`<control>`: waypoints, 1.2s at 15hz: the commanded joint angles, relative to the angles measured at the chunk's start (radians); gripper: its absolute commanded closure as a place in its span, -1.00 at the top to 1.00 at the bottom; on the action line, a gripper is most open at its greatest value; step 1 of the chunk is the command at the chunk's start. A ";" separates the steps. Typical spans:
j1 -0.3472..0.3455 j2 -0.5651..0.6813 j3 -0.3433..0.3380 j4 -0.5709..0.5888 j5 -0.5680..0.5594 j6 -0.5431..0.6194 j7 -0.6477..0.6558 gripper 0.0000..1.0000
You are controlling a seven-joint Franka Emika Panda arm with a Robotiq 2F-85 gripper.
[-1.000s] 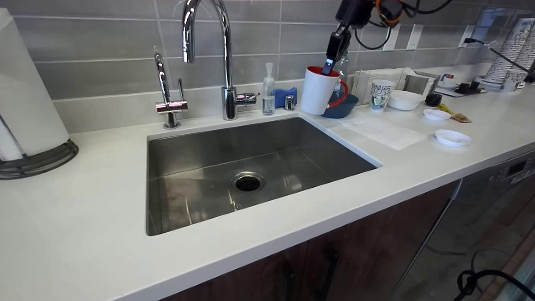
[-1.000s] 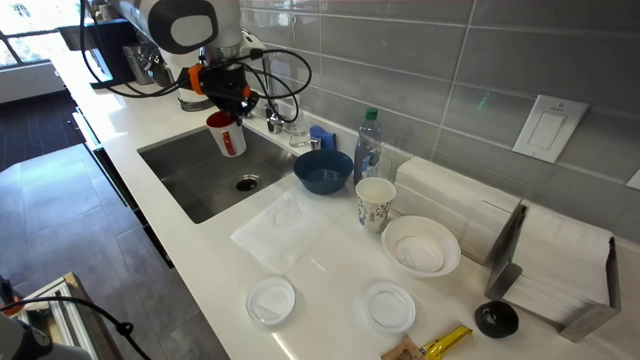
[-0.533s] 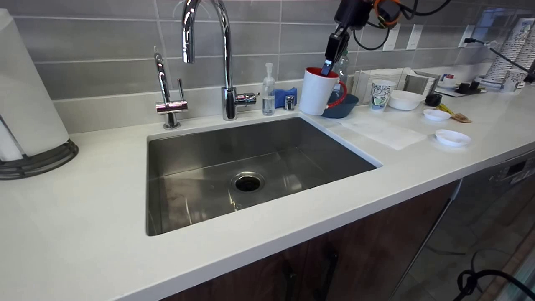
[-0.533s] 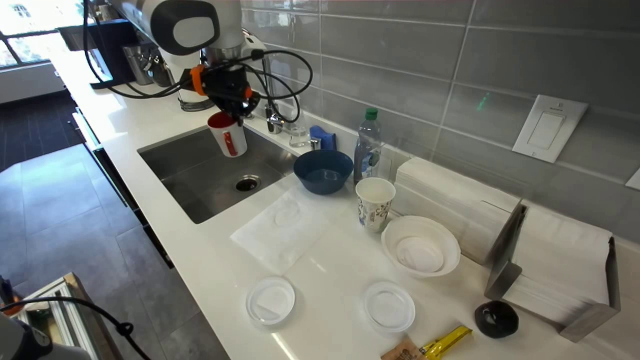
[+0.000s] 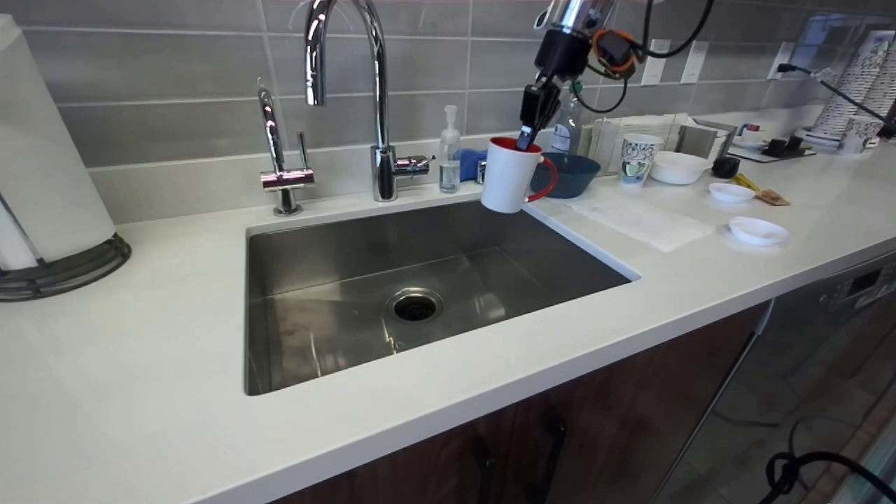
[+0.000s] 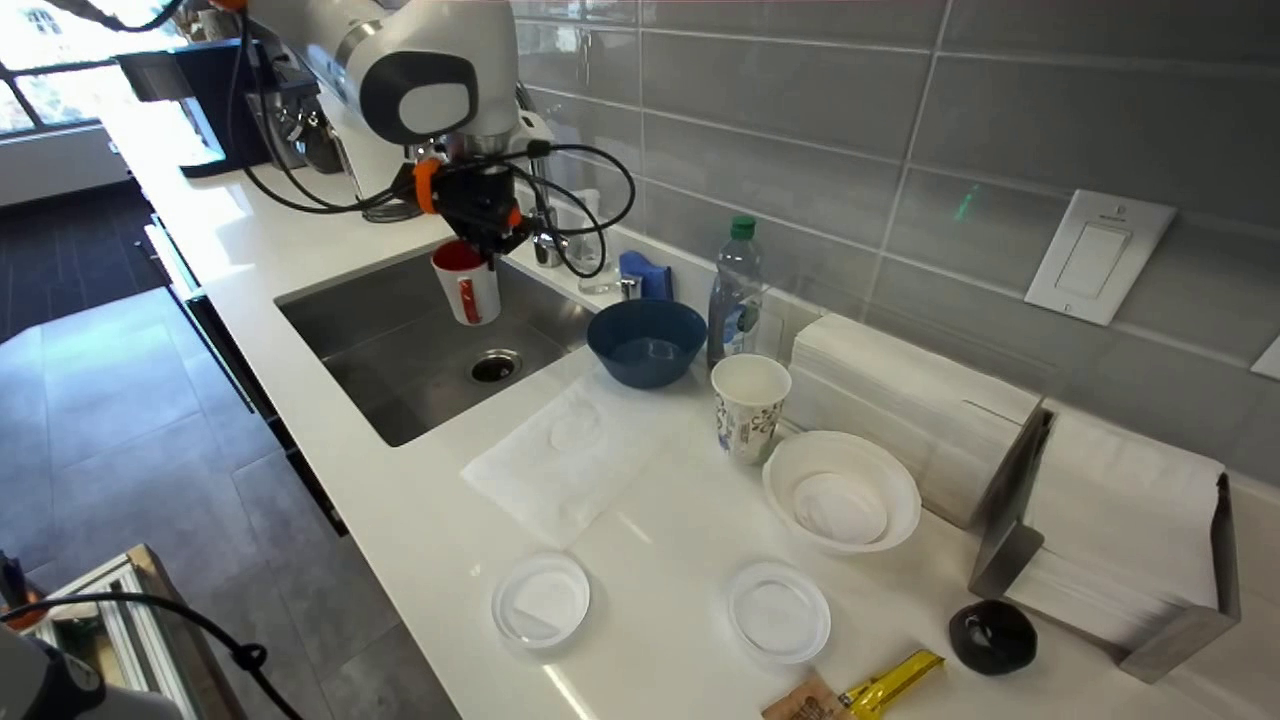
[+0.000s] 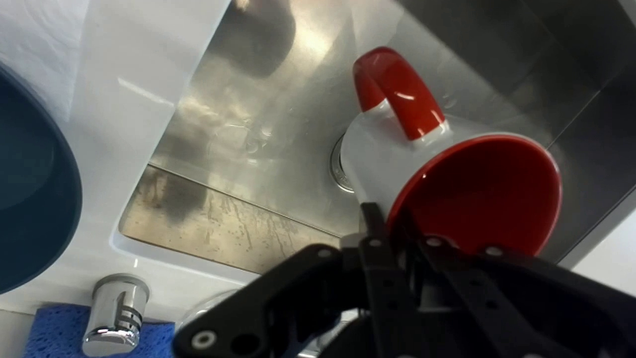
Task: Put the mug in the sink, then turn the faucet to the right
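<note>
The white mug with red inside and red handle shows in both exterior views (image 5: 505,180) (image 6: 483,300) and in the wrist view (image 7: 377,159). My gripper (image 7: 390,219) is shut on its rim, one finger inside and one outside. It holds the mug slightly tilted above the sink (image 5: 336,294), over the back corner near the blue bowl, with the drain partly behind it in the wrist view. The gripper also shows in an exterior view (image 5: 525,140). The chrome faucet (image 5: 381,91) stands behind the sink, its side lever (image 5: 413,165) pointing towards the mug.
A smaller tap (image 5: 281,176), a soap dispenser (image 5: 449,157) and a blue sponge (image 6: 650,274) line the sink's back. A blue bowl (image 6: 647,345), bottle (image 6: 737,285) and paper cup (image 6: 748,415) stand beside it. A paper towel roll (image 5: 49,161) stands at the opposite side.
My gripper with the mug has moved lower and farther over the sink, left and down in an exterior view. It barely moved between the two earlier moments. The mug stays held.
</note>
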 commanded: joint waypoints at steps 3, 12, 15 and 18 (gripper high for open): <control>0.011 0.205 0.033 0.187 -0.014 0.045 0.276 -0.96; 0.111 0.300 -0.033 0.131 -0.165 0.269 0.768 -0.96; 0.085 0.321 -0.006 0.136 -0.155 0.262 0.739 -0.83; 0.086 0.325 -0.005 0.124 -0.154 0.272 0.746 -0.83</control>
